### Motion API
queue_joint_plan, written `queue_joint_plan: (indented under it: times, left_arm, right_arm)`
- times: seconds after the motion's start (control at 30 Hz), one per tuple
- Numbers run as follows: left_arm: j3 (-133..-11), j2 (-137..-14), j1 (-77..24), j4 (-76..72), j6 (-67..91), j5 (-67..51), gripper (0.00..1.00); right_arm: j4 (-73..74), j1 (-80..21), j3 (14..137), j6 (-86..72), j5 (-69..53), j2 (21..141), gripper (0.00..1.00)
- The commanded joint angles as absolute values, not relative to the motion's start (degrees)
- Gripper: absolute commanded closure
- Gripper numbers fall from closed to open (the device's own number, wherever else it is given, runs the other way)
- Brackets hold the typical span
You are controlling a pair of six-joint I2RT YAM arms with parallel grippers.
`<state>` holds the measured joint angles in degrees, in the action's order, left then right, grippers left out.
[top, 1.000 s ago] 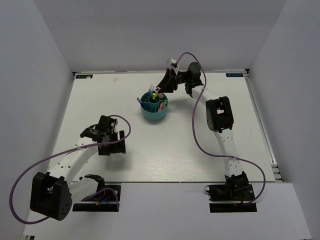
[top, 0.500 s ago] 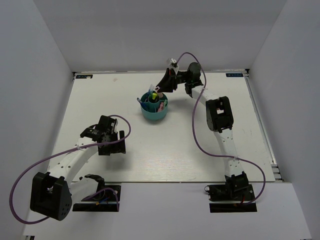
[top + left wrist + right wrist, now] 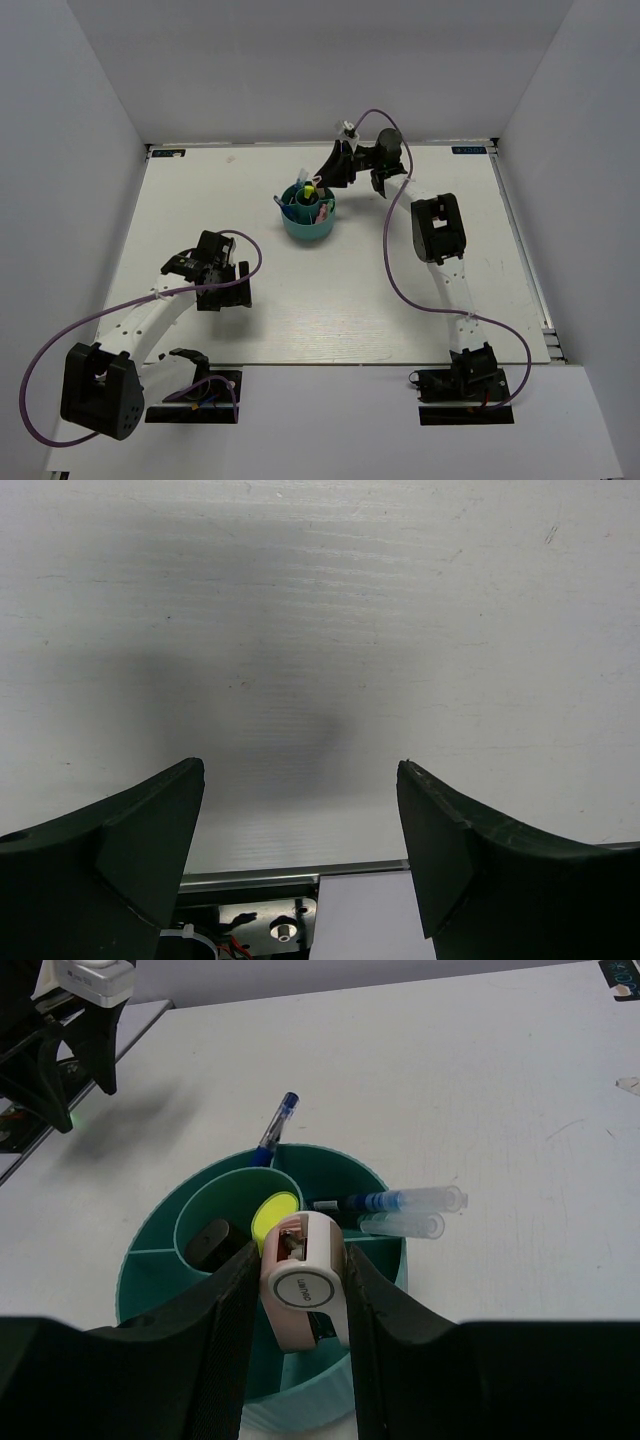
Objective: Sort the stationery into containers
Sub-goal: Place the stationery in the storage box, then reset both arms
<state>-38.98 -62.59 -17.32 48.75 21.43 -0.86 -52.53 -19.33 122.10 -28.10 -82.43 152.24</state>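
The round teal organizer [image 3: 300, 232] stands at the middle back of the table. My right gripper [image 3: 327, 176] hangs over its far right edge, shut on a stubby pink-and-white highlighter [image 3: 305, 1285] held end-on above a compartment of the organizer [image 3: 150, 1260]. Inside it are a yellow-capped marker [image 3: 275, 1215], a black marker [image 3: 213, 1241] and thin blue pens [image 3: 400, 1202]; one blue pen [image 3: 276, 1130] leans over the far rim. My left gripper [image 3: 224, 288] is open and empty low over bare table, also seen in the left wrist view [image 3: 300, 780].
The table's near edge [image 3: 300, 872] and the left arm's base plate lie just below the left gripper. White walls enclose the table on three sides. The right arm's purple cable [image 3: 388, 250] loops beside its forearm.
The right wrist has shifted slightly above the organizer, still gripping the highlighter. The left arm has not moved.
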Motion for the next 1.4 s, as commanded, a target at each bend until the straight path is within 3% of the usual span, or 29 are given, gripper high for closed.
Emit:
queue_joint_plan:
  times: [0.0,0.13,0.2,0.23,0.27,0.3,0.7,0.77,0.83,0.87,0.93,1.0,1.07,1.1,1.17,1.2,1.27,1.3,1.37]
  left_arm:
    - [-39.1,-62.6,-17.0,47.5,21.0,-1.1,0.12]
    - [-39.1,-62.5,-16.9,47.5,21.0,-1.3,0.12]
    - [-39.1,-62.7,-16.7,47.5,21.0,-1.3,0.12]
    - [-39.1,-62.7,-16.7,47.5,21.0,-1.4,0.12]
    - [-39.1,-62.7,-16.7,47.6,20.9,-1.4,0.12]
    - [-39.1,-62.7,-16.6,47.6,20.9,-1.5,0.12]
    - [-39.3,-61.7,-16.4,47.4,21.2,-1.8,0.12]
    - [-39.3,-61.3,-16.3,47.1,21.0,-2.5,0.19]
    - [-39.5,-60.6,-16.2,46.7,20.6,-3.9,0.74]
    - [-39.4,-60.2,-15.9,46.6,20.6,-4.1,0.95]
    - [-39.3,-59.0,-15.6,46.4,20.1,-5.4,1.0]
    - [-38.9,-57.1,-15.6,45.3,20.0,-6.2,1.0]
    - [-38.9,-56.1,-15.4,44.4,19.9,-6.8,0.51]
    - [-38.9,-55.3,-15.4,44.2,19.4,-6.9,0.29]
    - [-38.7,-53.2,-15.3,42.8,18.9,-7.9,0.0]
    - [-38.7,-52.7,-15.2,42.5,18.4,-8.1,0.0]
    - [-38.7,-51.1,-14.6,41.6,18.5,-8.3,0.0]
    - [-38.7,-50.6,-14.2,41.1,18.4,-8.7,0.0]
    - [-38.1,-49.3,-14.0,39.5,18.5,-9.7,0.0]
  right_arm:
    - [-54.8,-18.9,122.4,-27.2,-81.4,152.8,0.73]
    - [-55.3,-18.9,122.2,-27.7,-81.6,152.3,0.64]
    - [-55.1,-18.7,121.9,-27.7,-81.4,151.9,0.37]
    - [-55.2,-18.7,121.7,-27.7,-81.6,151.7,0.3]
    - [-55.1,-18.5,121.7,-27.7,-81.7,151.6,0.15]
    - [-55.2,-18.5,121.6,-27.5,-81.7,151.1,0.1]
    - [-60.7,-15.5,114.6,-35.6,-76.0,144.1,0.1]
    - [-61.0,-14.2,112.2,-39.1,-74.2,140.5,0.1]
    - [-50.7,-12.6,110.3,-45.2,-71.8,136.0,0.1]
    - [-41.7,-10.9,111.7,-44.7,-71.8,134.8,0.1]
    - [12.1,-10.3,122.2,-19.1,-68.0,130.9,0.1]
    - [32.4,-10.5,119.3,1.6,-57.3,125.5,0.1]
    - [39.2,-12.2,113.9,12.6,-47.7,114.6,0.1]
    - [36.6,-12.7,106.4,12.7,-32.7,111.7,0.1]
    - [32.6,-14.5,94.8,15.4,-16.2,102.4,0.1]
    - [30.3,-15.6,92.0,16.3,-4.6,100.1,0.1]
    - [26.4,-16.3,81.8,14.6,6.0,93.3,0.1]
    - [23.3,-16.3,80.2,10.5,18.5,92.2,0.1]
    - [27.4,-16.0,77.4,7.4,19.4,88.8,0.1]
